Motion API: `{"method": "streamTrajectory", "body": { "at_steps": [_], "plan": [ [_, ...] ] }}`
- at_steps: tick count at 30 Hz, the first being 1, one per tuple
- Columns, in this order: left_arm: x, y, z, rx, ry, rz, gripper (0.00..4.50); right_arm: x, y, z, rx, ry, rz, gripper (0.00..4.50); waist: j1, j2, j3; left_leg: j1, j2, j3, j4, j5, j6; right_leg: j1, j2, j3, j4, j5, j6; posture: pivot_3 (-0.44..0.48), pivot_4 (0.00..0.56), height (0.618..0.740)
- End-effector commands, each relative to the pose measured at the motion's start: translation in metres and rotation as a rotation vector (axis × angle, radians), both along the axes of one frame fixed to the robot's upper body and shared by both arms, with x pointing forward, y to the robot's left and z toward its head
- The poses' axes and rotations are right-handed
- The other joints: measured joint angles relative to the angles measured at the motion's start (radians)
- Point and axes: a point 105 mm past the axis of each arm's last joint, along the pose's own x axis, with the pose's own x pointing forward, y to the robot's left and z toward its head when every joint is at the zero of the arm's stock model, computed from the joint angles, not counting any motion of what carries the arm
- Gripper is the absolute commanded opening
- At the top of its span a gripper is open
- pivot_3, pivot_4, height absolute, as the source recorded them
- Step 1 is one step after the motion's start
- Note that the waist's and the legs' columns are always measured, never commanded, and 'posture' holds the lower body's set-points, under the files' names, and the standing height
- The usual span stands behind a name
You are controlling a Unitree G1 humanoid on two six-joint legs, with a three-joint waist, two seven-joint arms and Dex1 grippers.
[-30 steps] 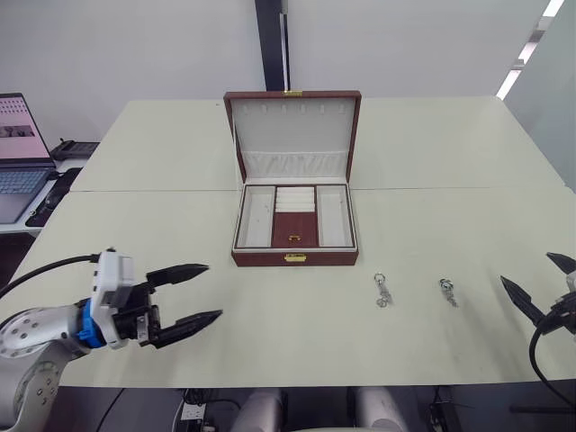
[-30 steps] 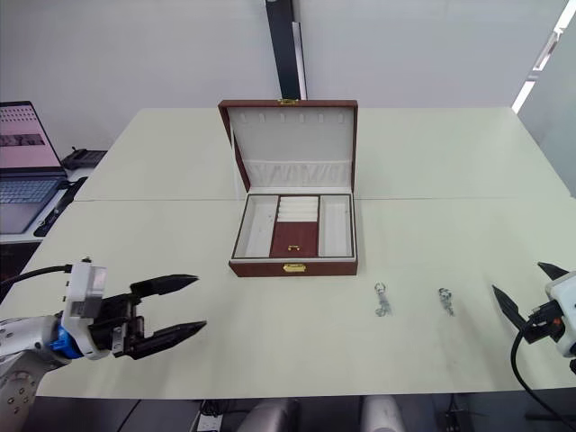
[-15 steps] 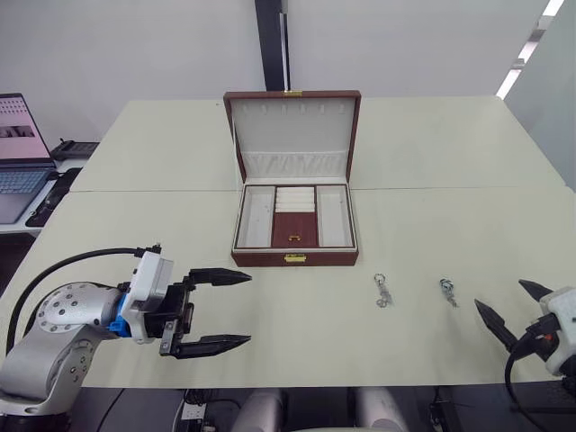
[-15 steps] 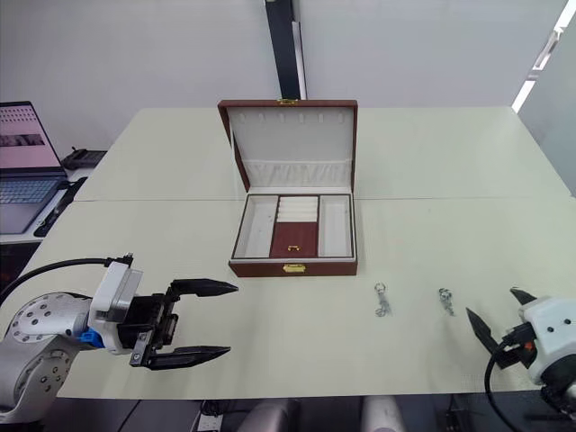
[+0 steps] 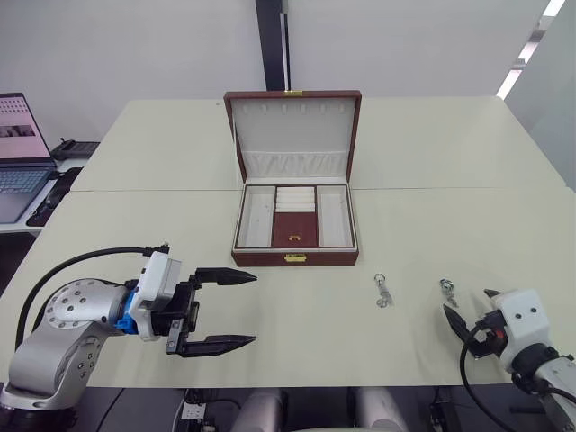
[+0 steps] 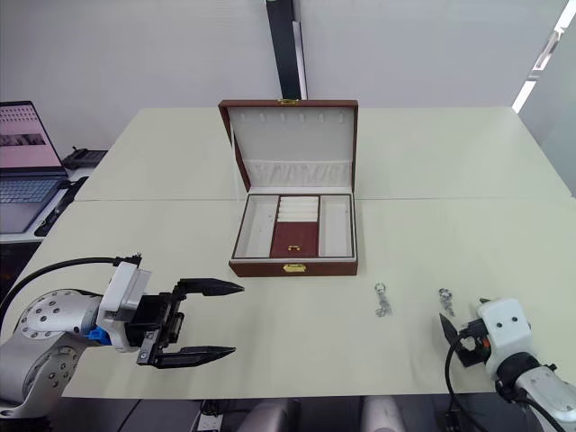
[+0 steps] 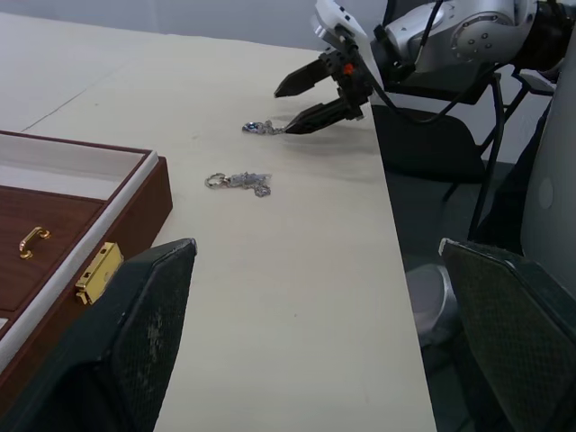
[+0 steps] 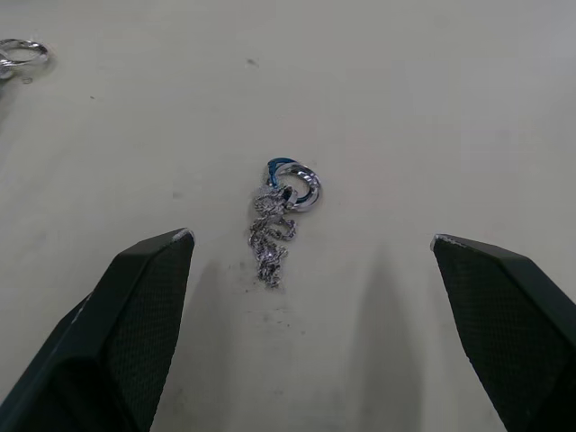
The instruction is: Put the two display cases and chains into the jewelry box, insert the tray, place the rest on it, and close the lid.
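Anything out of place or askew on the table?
Nothing stands out. The box sits square with its lid up and the tray seated; two trinkets lie apart on the table, right gripper open at the right-hand one.

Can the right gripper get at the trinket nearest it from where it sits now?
Probably yes. The right gripper is open and aimed at the trinket, which lies alone on bare table between the two fingers' line, with nothing between it and them. The other trinket lies apart.
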Motion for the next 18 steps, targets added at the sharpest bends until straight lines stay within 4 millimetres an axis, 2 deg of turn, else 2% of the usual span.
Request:
{"method": "streamTrajectory", "body": {
  "at_steps": [1, 7, 10, 14, 18],
  "plan": [
    [-0.002, -0.004, 0.002, -0.001, -0.028, -0.028, 4.50, 0.006, 0.007, -0.002, 0.031, -0.016, -0.038, 4.48, 0.000, 0.001, 0.000, 0.000, 0.000, 0.000, 0.000, 0.000, 0.000, 0.000, 0.000, 0.000, 0.000, 0.000, 0.000, 0.000, 0.150, 0.740],
    [-0.001, -0.006, 0.002, -0.002, -0.030, -0.036, 4.50, 0.011, 0.011, -0.009, 0.051, 0.014, -0.058, 4.48, 0.000, 0.000, 0.000, 0.000, 0.000, 0.000, 0.000, 0.000, 0.000, 0.000, 0.000, 0.000, 0.000, 0.000, 0.000, 0.000, 0.150, 0.740],
    [-0.001, -0.002, -0.003, 0.007, -0.026, -0.034, 4.50, 0.008, 0.011, -0.014, 0.064, 0.048, -0.069, 3.91, -0.001, 0.000, 0.000, 0.000, 0.000, 0.000, 0.000, 0.000, 0.000, 0.000, 0.001, 0.000, 0.000, 0.000, 0.000, 0.000, 0.150, 0.740],
    [-0.003, 0.002, -0.010, 0.009, -0.021, -0.034, 4.50, 0.003, 0.011, -0.021, 0.072, 0.086, -0.088, 2.64, -0.001, 0.000, -0.001, 0.000, 0.000, 0.000, 0.000, 0.000, 0.000, 0.000, 0.001, 0.000, 0.000, 0.000, 0.000, 0.000, 0.150, 0.740],
    [-0.003, 0.005, -0.014, 0.015, -0.018, -0.033, 4.50, 0.003, 0.009, -0.023, 0.056, 0.098, -0.101, 1.79, 0.000, -0.002, -0.002, 0.000, 0.000, -0.001, 0.000, 0.000, 0.000, 0.000, 0.001, 0.000, 0.000, 0.000, 0.000, 0.000, 0.150, 0.740]
  ]
}}
